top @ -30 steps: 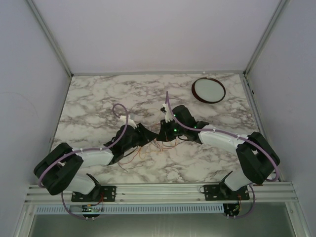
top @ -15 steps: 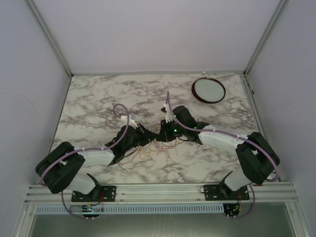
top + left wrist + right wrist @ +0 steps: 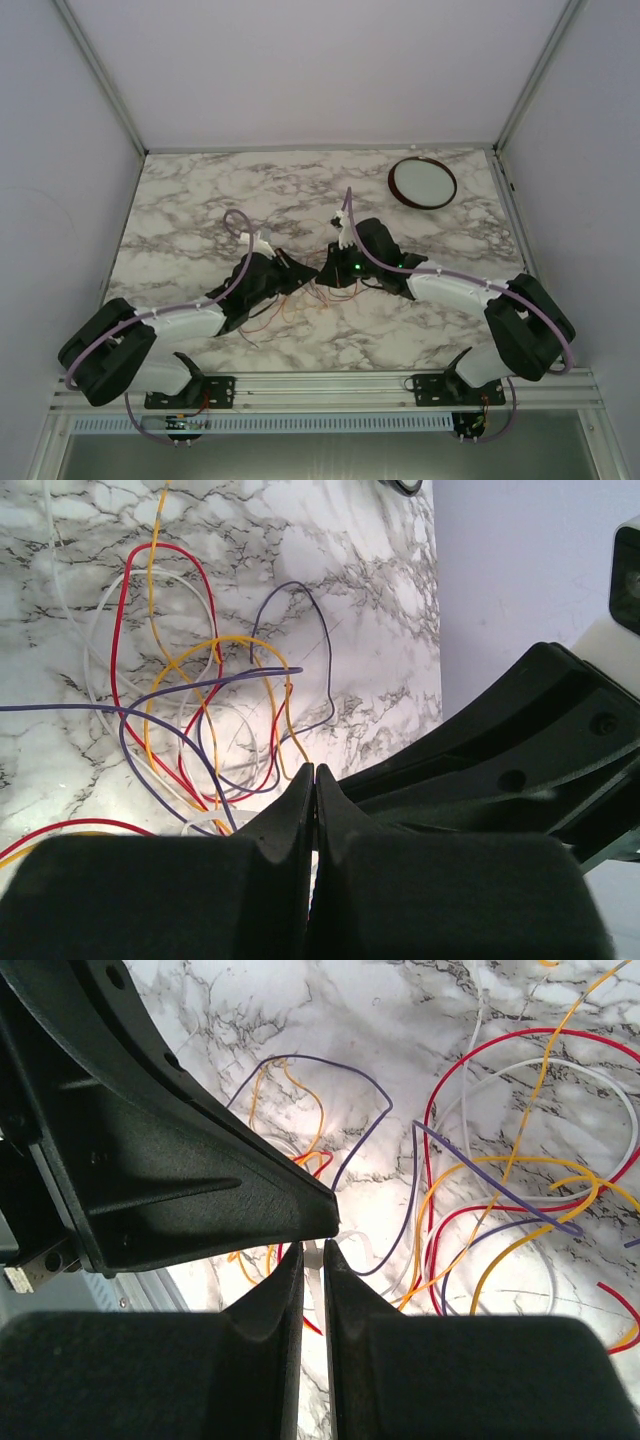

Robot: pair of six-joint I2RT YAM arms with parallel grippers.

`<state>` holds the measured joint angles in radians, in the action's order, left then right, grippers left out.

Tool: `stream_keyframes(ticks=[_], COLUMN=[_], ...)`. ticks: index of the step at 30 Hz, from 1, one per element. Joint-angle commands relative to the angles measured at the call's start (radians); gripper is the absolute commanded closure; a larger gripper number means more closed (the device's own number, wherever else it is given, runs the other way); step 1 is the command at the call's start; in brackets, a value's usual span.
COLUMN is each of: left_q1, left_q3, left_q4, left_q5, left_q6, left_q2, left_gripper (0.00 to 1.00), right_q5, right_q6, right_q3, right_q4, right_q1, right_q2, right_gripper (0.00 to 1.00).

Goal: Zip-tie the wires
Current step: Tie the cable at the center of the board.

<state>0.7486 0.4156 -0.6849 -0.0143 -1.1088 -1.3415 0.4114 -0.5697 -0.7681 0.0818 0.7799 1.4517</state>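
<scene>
From where I stood, the two grippers met tip to tip over the middle of the bench [image 3: 200,190]. The left gripper [image 3: 313,772] had its fingers pressed tight together with no gap showing. I could not tell whether anything was caught between them. The right gripper [image 3: 312,1248] was drawn nearly as close, with only a thin slit between its fingers. A thin white strip [image 3: 362,1250] sat in that slit at the tips and ran out a little way to one side. In each wrist view, the black body of the other gripper came right up against the fingertips. The wires [image 3: 200,690] lay loose on the marble in a tangle of overlapping loops. They sat directly beneath and just beyond the meeting grippers, and the right gripper appeared to pinch a white one. I counted four colours among them: red, orange-yellow, dark purple and white. The strands crossed too much to number them. There were two arms, two grippers, and one round dish [image 3: 422,182] at the far right of the bench, well apart from the wires.
</scene>
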Motion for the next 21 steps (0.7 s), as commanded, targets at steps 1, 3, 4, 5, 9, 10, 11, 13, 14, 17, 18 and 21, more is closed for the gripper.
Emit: stream_keyframes(ticks=[1, 3, 4, 5, 9, 10, 11, 13, 14, 17, 18, 21], left_q1=[-0.011, -0.013, -0.016, -0.017, -0.028, -0.031, -0.035, -0.043, -0.046, -0.056, -0.058, -0.063], left_q3=[0.049, 0.048, 0.046, 0.045, 0.042, 0.038, 0.036, 0.035, 0.036, 0.043, 0.046, 0.050], left_q4=[0.017, 0.026, 0.029, 0.029, 0.040, 0.038, 0.034, 0.035, 0.034, 0.048, 0.053, 0.065], left_q5=[0.064, 0.084, 0.092, 0.096, 0.111, 0.113, 0.114, 0.112, 0.113, 0.113, 0.110, 0.101], left_q6=[0.010, 0.013, 0.013, 0.014, 0.022, 0.021, 0.022, 0.023, 0.027, 0.039, 0.043, 0.060], left_q2=[0.066, 0.082, 0.093, 0.097, 0.111, 0.113, 0.114, 0.118, 0.119, 0.125, 0.128, 0.124], left_gripper=[1.00, 1.00, 1.00, 1.00, 1.00, 1.00, 1.00, 1.00, 1.00, 1.00, 1.00, 1.00], right_q5=[-0.053, -0.059, -0.062, -0.064, -0.072, -0.075, -0.078, -0.088, -0.094, -0.118, -0.123, -0.134], right_q6=[-0.035, -0.038, -0.040, -0.040, -0.042, -0.042, -0.040, -0.036, -0.034, -0.030, -0.030, -0.026], right_q3=[0.021, 0.024, 0.024, 0.023, 0.022, 0.021, 0.019, 0.013, 0.010, 0.007, 0.009, -0.003], right_q4=[0.021, 0.029, 0.030, 0.030, 0.026, 0.025, 0.022, 0.011, 0.003, -0.014, -0.014, -0.020], right_q1=[0.019, 0.027, 0.031, 0.034, 0.043, 0.047, 0.049, 0.060, 0.066, 0.081, 0.082, 0.080], right_q2=[-0.016, -0.015, -0.013, -0.013, -0.008, -0.005, -0.004, 0.001, 0.005, 0.007, 0.002, -0.006], right_gripper=[0.97, 0.97, 0.97, 0.97, 0.97, 0.97, 0.97, 0.97, 0.97, 0.97, 0.97, 0.97])
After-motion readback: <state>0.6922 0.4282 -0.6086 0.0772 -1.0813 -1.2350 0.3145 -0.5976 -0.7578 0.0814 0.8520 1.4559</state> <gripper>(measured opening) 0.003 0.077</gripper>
